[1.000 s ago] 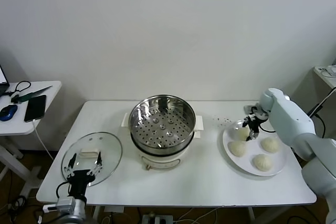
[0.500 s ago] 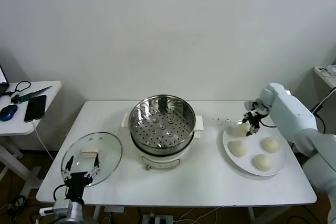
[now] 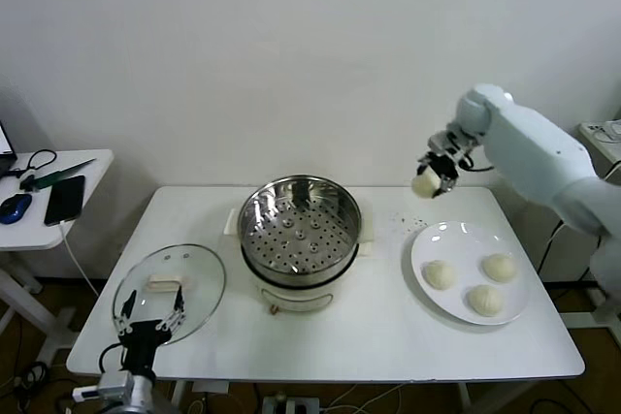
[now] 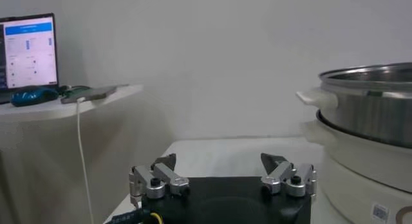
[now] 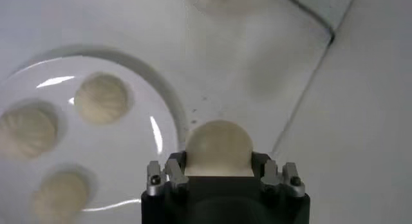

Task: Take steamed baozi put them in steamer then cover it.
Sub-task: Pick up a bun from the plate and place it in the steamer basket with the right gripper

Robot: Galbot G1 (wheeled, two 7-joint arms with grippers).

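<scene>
Gripping one smooth cream baozi (image 3: 425,183), the right gripper (image 3: 434,172) hangs above the tabletop's (image 3: 388,327) far edge, between the shiny perforated steamer (image 3: 299,223) and the white plate (image 3: 432,242) bearing three buns (image 3: 471,282). At the left near corner, the left gripper (image 3: 147,322) waits, jaws wide apart, by the glass cover (image 3: 170,290).

Cream baozi (image 3: 425,183) aloft, steamer (image 3: 300,221) uncovered.
</scene>
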